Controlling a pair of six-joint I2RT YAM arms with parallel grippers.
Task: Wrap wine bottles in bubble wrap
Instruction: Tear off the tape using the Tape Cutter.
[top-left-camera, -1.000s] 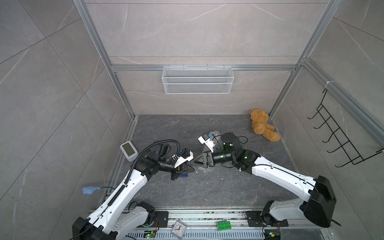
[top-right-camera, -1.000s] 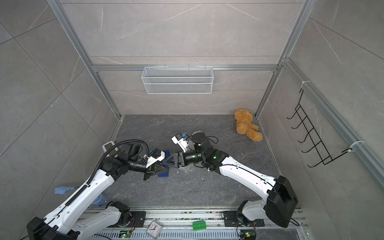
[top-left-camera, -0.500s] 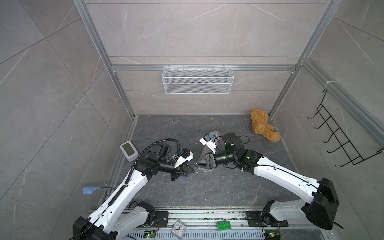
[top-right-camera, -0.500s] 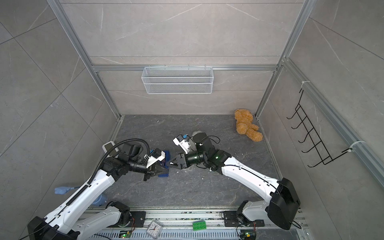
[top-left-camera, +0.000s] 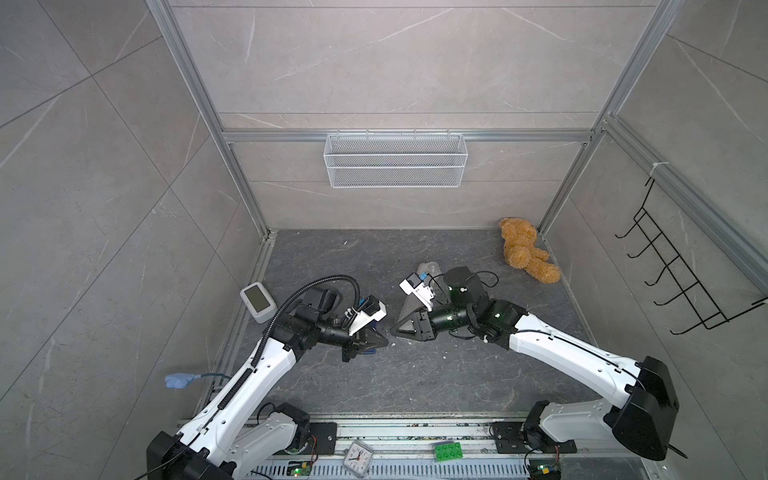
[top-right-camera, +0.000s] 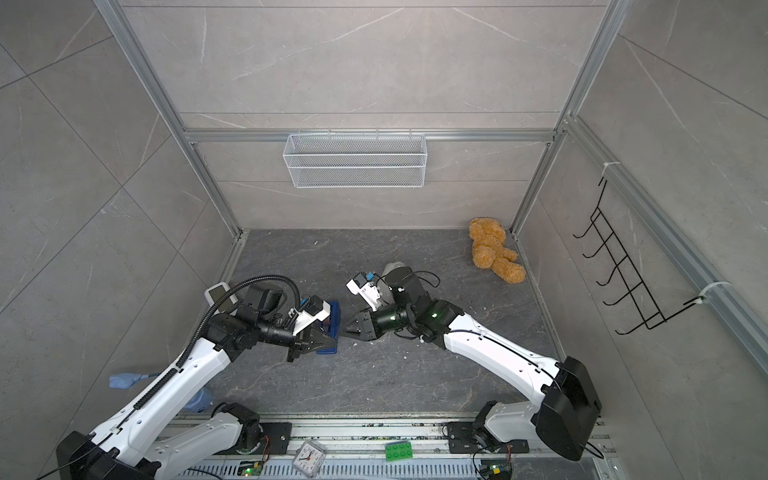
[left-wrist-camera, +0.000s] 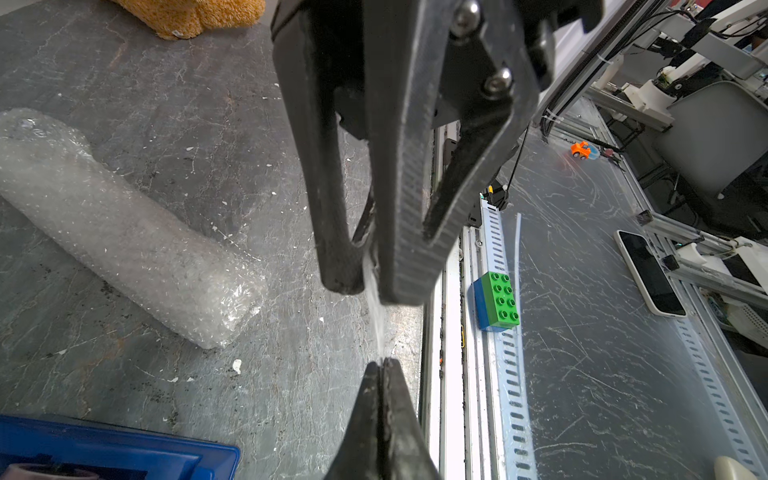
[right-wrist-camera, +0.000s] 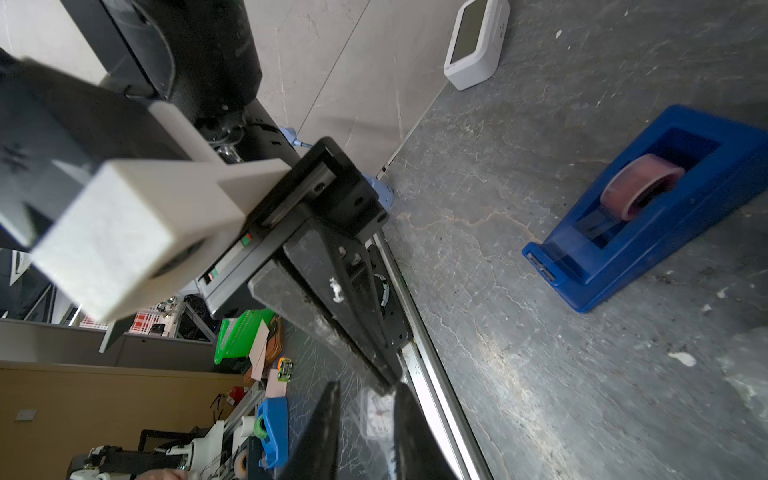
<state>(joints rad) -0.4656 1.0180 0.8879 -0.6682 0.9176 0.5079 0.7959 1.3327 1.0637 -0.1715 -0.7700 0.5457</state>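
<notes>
The bubble wrap (left-wrist-camera: 124, 232) lies on the floor as a rolled, translucent bundle, and a corner of the bubble wrap (top-left-camera: 430, 268) shows behind the right wrist. No wine bottle shows; I cannot see into the roll. My left gripper (left-wrist-camera: 380, 365) is shut on a thin strip of clear tape (left-wrist-camera: 376, 320). The strip runs up between the fingers of my right gripper (right-wrist-camera: 365, 386), whose jaws stand a narrow gap apart on either side of it. In both top views the left gripper (top-left-camera: 384, 342) and right gripper (top-left-camera: 392, 331) meet tip to tip at mid-floor.
A blue tape dispenser (right-wrist-camera: 648, 232) sits on the floor beside the left gripper. A white clock (top-left-camera: 259, 301) stands by the left wall, a teddy bear (top-left-camera: 525, 253) in the far right corner. A wire basket (top-left-camera: 395, 160) and a black hook rack (top-left-camera: 681, 282) hang on the walls.
The right gripper's jaws have come in from wide apart to a narrow gap around the tape, and it has edged away from the left gripper. The left arm has stayed put.
</notes>
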